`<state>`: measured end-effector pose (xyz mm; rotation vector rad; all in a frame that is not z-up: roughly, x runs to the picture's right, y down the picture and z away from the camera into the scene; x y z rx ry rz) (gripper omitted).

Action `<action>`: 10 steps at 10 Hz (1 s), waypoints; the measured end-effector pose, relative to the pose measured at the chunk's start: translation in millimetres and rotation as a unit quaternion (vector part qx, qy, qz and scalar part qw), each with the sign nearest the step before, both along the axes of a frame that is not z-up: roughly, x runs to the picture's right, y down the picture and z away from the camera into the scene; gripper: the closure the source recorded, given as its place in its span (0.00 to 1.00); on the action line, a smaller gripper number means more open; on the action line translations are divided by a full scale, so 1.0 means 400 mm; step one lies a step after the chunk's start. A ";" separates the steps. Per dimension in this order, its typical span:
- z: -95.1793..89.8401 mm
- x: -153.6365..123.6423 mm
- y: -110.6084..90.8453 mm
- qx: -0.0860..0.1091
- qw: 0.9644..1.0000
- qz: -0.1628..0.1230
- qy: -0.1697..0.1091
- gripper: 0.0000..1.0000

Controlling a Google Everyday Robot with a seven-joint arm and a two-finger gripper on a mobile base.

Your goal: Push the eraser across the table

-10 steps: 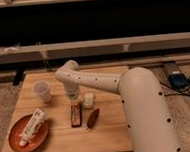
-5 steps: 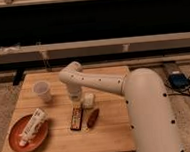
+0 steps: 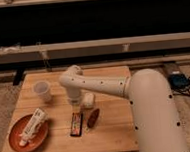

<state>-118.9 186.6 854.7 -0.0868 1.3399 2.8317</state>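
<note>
Here, tool (image 3: pixel 75 106) lowered at mid-bench, clenched tight with nothing gripped, tip hidden behind the white wrist and right at the far end of the eraser (image 3: pixel 76 123); actual contact impossible to tell. Eraser flat on the bench (image 3: pixel 111 132), lengthwise toward the near edge, just left of a reddish-brown oval piece (image 3: pixel 92 118). Pale cream block (image 3: pixel 88 100) immediately right of the tool. White cup (image 3: pixel 42 90) upright toward the far left. Orange plate (image 3: pixel 13 138) at the near left corner, with a white tube (image 3: pixel 32 125) lying across it.
</note>
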 end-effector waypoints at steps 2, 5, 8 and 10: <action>-0.031 -0.013 0.035 -0.004 1.000 -0.001 -0.005 1.00; -0.074 -0.007 0.076 -0.009 1.000 -0.001 -0.004 1.00; -0.116 0.005 0.113 -0.010 1.000 0.004 -0.004 1.00; -0.133 0.009 0.128 -0.009 1.000 0.007 -0.006 1.00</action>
